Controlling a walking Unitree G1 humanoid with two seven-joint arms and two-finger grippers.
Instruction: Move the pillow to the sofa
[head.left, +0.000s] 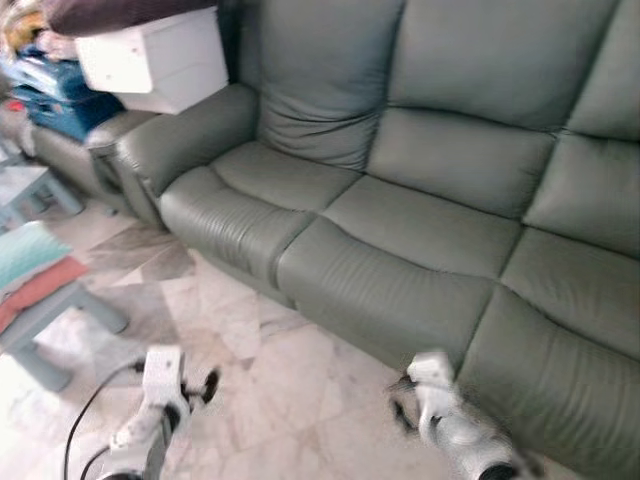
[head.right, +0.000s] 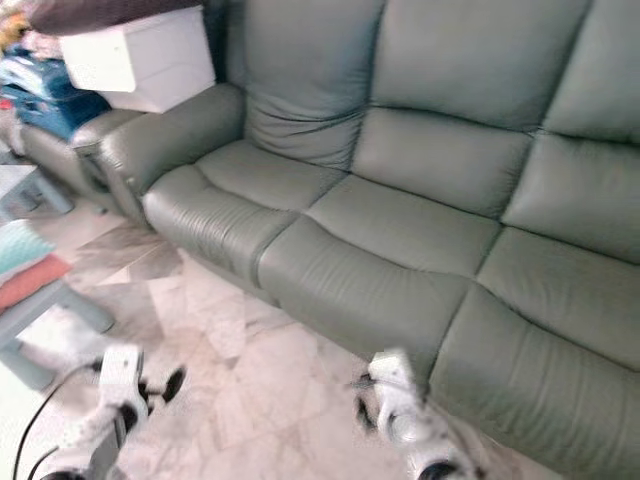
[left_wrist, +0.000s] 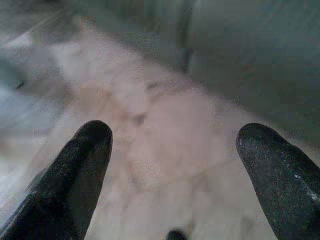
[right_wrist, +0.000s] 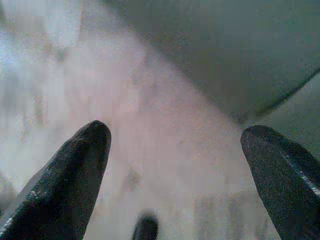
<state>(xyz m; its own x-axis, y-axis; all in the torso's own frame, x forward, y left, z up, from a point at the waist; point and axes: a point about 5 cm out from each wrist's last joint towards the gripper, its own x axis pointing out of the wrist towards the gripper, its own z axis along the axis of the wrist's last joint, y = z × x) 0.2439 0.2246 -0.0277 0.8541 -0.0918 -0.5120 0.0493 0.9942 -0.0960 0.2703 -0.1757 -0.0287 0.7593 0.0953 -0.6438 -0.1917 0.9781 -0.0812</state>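
Pillow, dark maroon (head.left: 318, 110), lies on a white box at the left end of a long grey-green leather sofa (head.left: 420, 250). Over the pale marble floor (head.left: 270, 400) before it, left hand (left_wrist: 172, 150) and right hand (right_wrist: 175, 145) hang spread apart, empty.

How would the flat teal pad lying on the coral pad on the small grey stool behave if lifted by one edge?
The teal pad looks thin and soft-edged, so it would probably sag rather than stay stiff. It seems light for its size. Lying loose on the coral pad atop the grey stool, it may slide when pushed.
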